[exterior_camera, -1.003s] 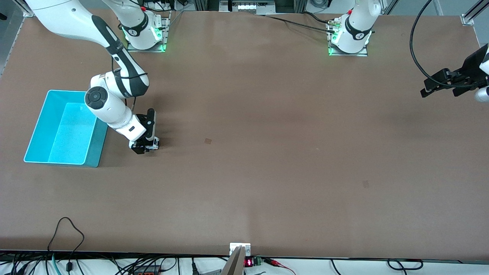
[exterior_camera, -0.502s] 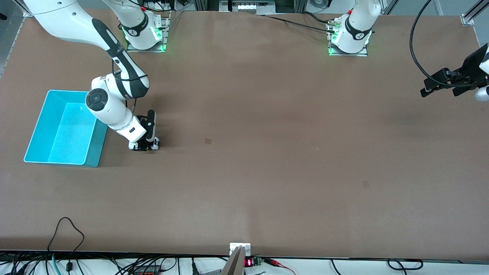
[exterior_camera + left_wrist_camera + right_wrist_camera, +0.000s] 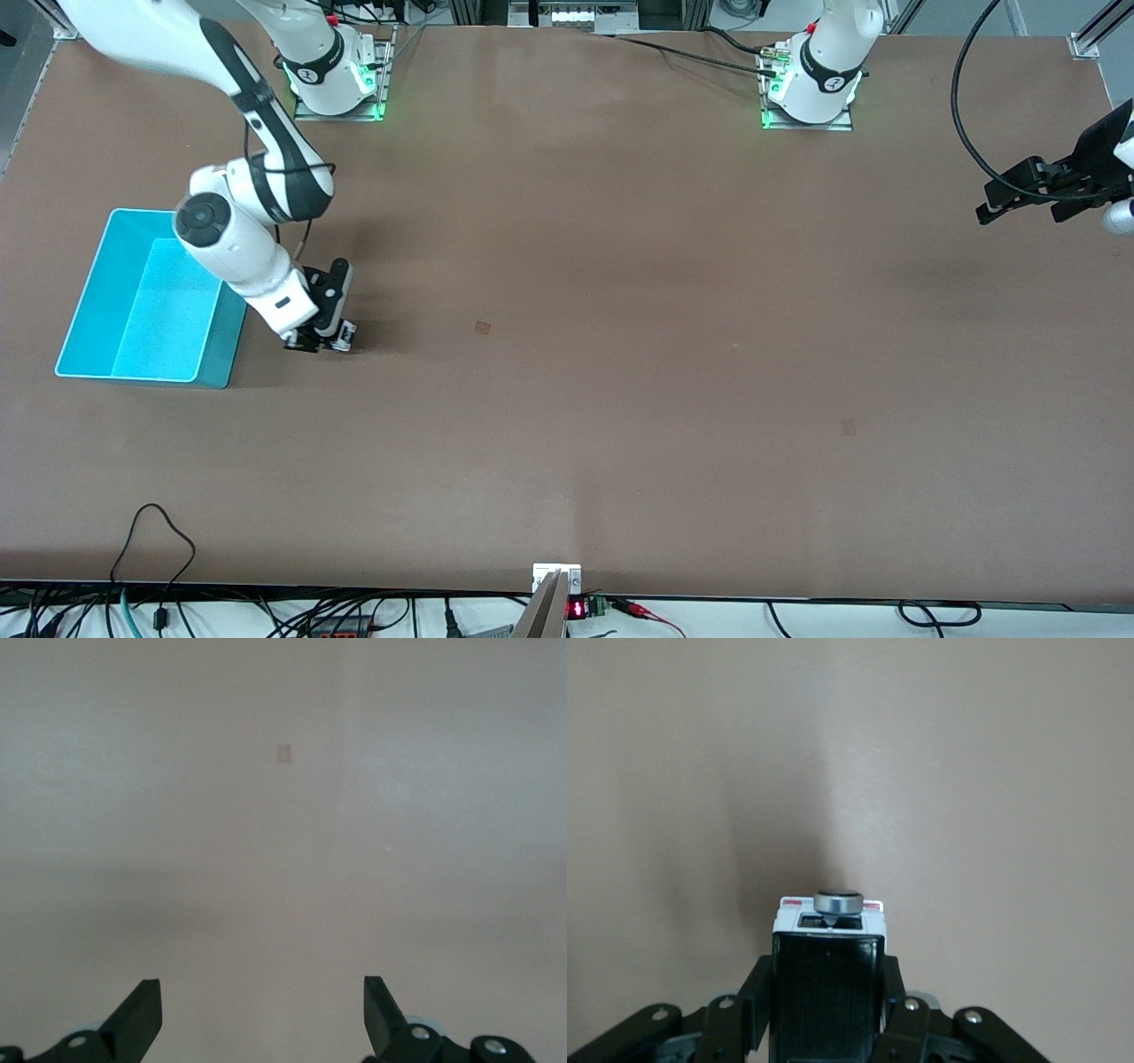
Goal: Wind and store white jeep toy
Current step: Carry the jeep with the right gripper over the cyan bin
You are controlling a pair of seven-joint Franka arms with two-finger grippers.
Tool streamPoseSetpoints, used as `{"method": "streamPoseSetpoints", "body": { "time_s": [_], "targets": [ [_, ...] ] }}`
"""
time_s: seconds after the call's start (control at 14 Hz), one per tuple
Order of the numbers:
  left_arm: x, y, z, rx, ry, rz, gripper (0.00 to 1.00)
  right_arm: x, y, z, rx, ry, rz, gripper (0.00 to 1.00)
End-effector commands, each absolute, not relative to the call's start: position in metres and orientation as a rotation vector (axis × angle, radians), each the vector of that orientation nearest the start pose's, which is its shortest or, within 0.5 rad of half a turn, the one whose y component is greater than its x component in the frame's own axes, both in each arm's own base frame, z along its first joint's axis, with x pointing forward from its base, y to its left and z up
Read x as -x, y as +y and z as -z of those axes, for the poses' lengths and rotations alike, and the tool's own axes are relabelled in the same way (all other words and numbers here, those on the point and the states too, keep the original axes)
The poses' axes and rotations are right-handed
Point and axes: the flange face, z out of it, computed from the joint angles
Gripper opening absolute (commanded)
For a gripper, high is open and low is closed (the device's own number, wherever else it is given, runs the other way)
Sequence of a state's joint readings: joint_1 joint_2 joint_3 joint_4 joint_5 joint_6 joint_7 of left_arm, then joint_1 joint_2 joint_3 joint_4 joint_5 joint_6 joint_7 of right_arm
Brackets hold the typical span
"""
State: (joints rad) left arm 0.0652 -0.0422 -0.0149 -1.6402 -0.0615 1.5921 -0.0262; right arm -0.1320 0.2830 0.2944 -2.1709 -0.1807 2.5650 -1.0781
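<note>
Right gripper: raised above the desk just beside the cyan bin, on the bin's side toward the left arm's end; fingers clamped onto the white jeep toy, one on each flank.
Jeep position: pinched between those fingers, lifted clear of the desk; in the front view only a sliver of white peeking out. From the right wrist view, black roof section sitting squarely in the grip, grey spare wheel on the rear poking clear.
Left gripper: parked at the left arm's end of the desk, well apart from the action, waiting; fingers spread wide, nothing between them.
Risk, slip: tiny, smooth-sided body, hold on the flanks only; a jerk during a pull-back could twist it or squirt it out.
Risk, wind failing: too little downward pressure and the wheels skid instead of turning the spring; too much and the toy jams.
Risk, runaway: if wound, letting go on the desk sends it rolling off; release needs to happen inside the bin.
Risk, bin clash: bin wall right alongside the wrist; a low carry across could clip the rim and shove the bin.
</note>
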Motion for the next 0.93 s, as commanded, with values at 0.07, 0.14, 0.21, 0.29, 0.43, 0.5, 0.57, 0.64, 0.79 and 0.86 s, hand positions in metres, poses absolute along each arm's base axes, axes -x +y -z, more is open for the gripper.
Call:
{"method": "streamPoseSetpoints", "body": {
  "time_s": [0.07, 0.14, 0.21, 0.29, 0.43, 0.5, 0.57, 0.64, 0.79, 0.86],
  "targets": [
    [-0.535, 0.025, -0.622, 3.202, -0.111, 0.015, 1.00, -0.558, 0.051, -0.353, 2.809, -1.715, 0.181, 0.00],
    [-0.536, 0.020, -0.622, 3.202, -0.096, 0.014, 1.00, -0.557, 0.033, -0.364, 2.892, -1.591, 0.183, 0.00],
    [-0.536, 0.020, -0.621, 3.202, -0.094, 0.012, 1.00, -0.555, 0.015, -0.368, 2.946, -1.491, 0.154, 0.00],
    [-0.536, 0.020, -0.621, 3.202, -0.091, 0.012, 1.00, -0.553, -0.011, -0.371, 3.003, -1.369, 0.136, 0.00],
    [-0.537, 0.020, -0.620, 3.202, -0.089, 0.010, 1.00, -0.550, -0.061, -0.370, 3.087, -1.092, 0.145, 0.00],
    [-0.537, 0.020, -0.619, 3.202, -0.089, 0.005, 1.00, -0.547, -0.085, -0.366, 3.106, -0.999, 0.136, 0.00],
    [-0.538, 0.020, -0.617, 3.203, -0.089, 0.000, 1.00, -0.544, -0.105, -0.359, 3.121, -0.912, 0.118, 0.00],
    [-0.539, 0.020, -0.616, 3.203, -0.089, -0.003, 1.00, -0.541, -0.121, -0.352, 3.140, -0.822, 0.101, 0.00],
    [-0.538, 0.016, -0.617, 3.203, -0.079, -0.003, 1.00, -0.534, -0.148, -0.336, 3.181, -0.627, 0.053, 0.00],
    [-0.538, 0.016, -0.617, 3.203, -0.079, -0.003, 1.00, -0.532, -0.157, -0.322, 3.195, -0.531, 0.018, 0.00]
  ]
}}
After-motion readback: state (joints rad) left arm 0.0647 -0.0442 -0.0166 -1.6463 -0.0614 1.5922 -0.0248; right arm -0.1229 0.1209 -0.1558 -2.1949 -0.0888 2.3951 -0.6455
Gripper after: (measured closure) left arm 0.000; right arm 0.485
